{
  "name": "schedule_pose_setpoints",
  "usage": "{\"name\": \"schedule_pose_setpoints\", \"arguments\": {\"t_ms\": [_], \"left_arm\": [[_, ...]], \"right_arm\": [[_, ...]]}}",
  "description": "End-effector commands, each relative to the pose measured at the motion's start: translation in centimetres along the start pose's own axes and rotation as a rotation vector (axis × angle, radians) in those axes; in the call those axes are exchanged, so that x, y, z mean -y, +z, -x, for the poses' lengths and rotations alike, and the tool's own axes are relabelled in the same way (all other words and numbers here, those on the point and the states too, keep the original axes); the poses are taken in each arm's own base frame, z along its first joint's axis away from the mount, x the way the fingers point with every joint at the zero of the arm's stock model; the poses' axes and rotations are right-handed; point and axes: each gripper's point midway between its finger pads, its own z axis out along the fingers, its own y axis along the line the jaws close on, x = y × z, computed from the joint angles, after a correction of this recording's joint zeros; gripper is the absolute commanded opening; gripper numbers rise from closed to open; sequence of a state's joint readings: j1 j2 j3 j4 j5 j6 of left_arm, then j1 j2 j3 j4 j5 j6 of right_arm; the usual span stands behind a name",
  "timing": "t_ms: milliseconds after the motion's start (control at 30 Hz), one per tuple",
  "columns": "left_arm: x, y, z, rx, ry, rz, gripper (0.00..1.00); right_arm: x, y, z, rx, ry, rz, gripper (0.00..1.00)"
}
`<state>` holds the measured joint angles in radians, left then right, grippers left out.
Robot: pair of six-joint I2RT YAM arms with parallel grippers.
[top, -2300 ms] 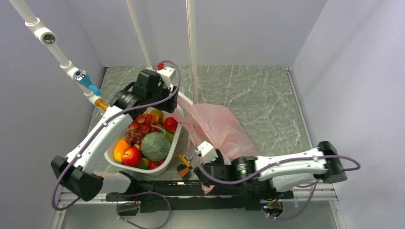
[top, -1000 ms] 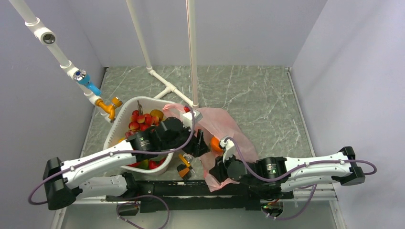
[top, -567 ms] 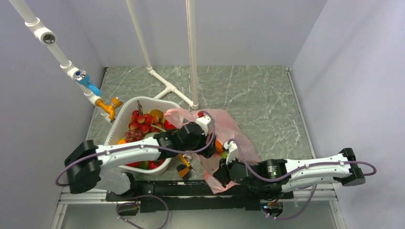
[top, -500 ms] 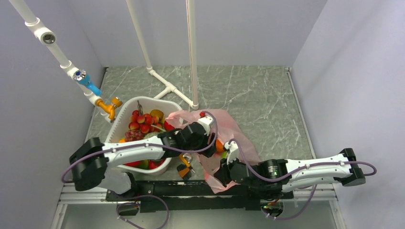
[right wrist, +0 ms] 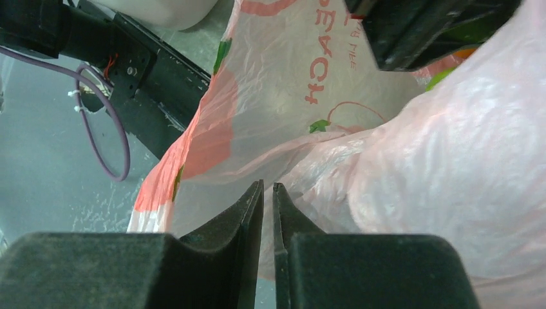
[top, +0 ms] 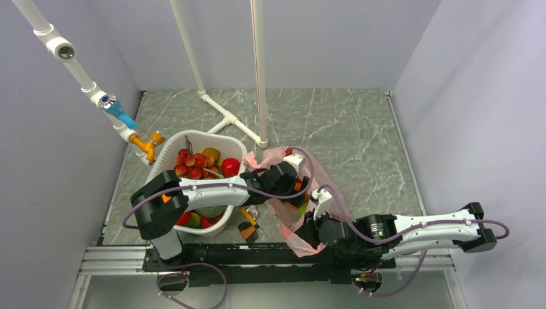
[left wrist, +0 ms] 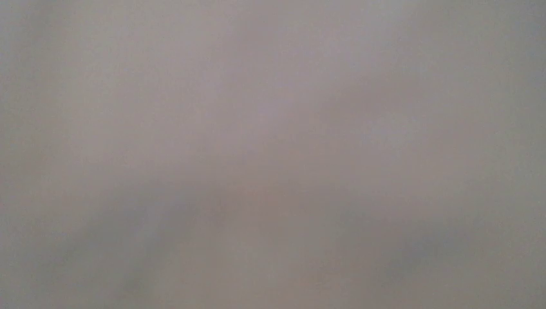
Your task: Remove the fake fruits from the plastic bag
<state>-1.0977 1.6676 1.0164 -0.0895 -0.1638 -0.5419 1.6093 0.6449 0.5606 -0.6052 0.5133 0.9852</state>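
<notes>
The pink plastic bag lies crumpled right of the basket, and its printed film fills the right wrist view. My left gripper is pushed into the bag's mouth, fingers hidden by the film. The left wrist view is a blank pinkish blur. Under its black body slivers of an orange fruit and a green fruit show inside the bag. My right gripper has its jaws almost together, pinching the bag's near edge. A round red fruit lies in the basket.
The white basket of mixed fruit stands at the left, under my left arm. A white pipe frame rises behind the bag. A small orange-and-black part sits by the near rail. Grey walls close in on both sides.
My left arm has swung from over the basket to the bag and pushed further into its mouth. The right gripper slid to the bag's near edge and its jaws narrowed on the film.
</notes>
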Motion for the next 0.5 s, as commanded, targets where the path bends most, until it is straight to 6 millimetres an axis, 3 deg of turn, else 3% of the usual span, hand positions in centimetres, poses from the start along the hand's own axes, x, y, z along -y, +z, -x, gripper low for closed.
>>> {"name": "schedule_pose_setpoints", "arguments": {"t_ms": [0, 100, 233, 400, 467], "left_arm": [[0.9, 1.5, 2.5, 0.065, 0.016, 0.016, 0.99], [0.7, 3.1, 1.8, 0.033, 0.029, 0.032, 0.98], [0.6, 4.3, 1.2, 0.002, 0.038, 0.035, 0.88], [1.0, 3.4, 2.6, 0.005, 0.062, 0.011, 0.57], [1.4, 2.4, 3.2, 0.007, 0.07, -0.005, 0.51]], "right_arm": [[0.2, 0.1, 0.4, 0.02, 0.0, -0.019, 0.13], [0.2, 0.1, 0.4, 0.016, -0.008, -0.026, 0.13], [0.5, 0.1, 0.2, 0.011, -0.007, -0.039, 0.13], [1.1, 0.0, 0.0, 0.013, 0.008, -0.049, 0.13], [1.3, 0.0, 0.0, 0.019, 0.015, -0.056, 0.13]]}}
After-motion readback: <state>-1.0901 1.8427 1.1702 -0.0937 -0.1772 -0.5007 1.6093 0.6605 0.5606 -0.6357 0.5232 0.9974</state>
